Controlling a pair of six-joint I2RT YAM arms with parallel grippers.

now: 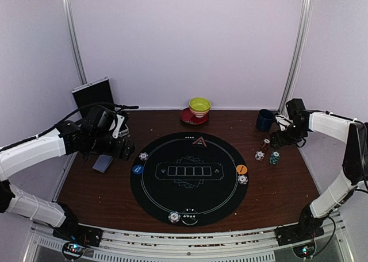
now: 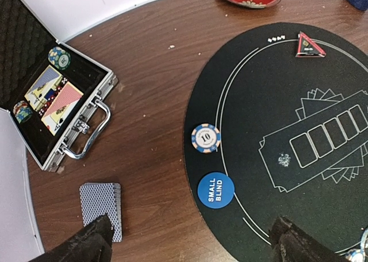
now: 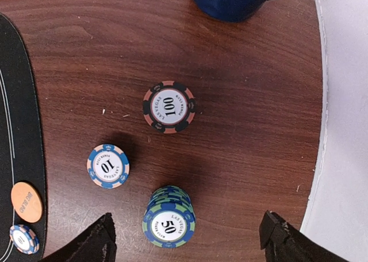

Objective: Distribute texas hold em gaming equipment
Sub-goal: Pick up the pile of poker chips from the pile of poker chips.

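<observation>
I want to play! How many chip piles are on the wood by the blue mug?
3: 100 pile nearest the mug, 10 pile towards the mat, 50 pile farthest from it. None seems hidden.

- Yellow-green bowl [image 1: 199, 105] sits on a red saucer [image 1: 186, 119] at the far middle of the brown wood surface [image 1: 98, 187].
- Dark blue mug [image 1: 265, 120] stands upright near the back-right corner, well apart from the bowl.
- Round black mat [image 1: 155, 199] with white printed outlines lies mid-surface.
- Silver case [image 2: 86, 110] lies open at far left, lined in black foam. Its handle [image 2: 95, 130] faces the mat.
</observation>
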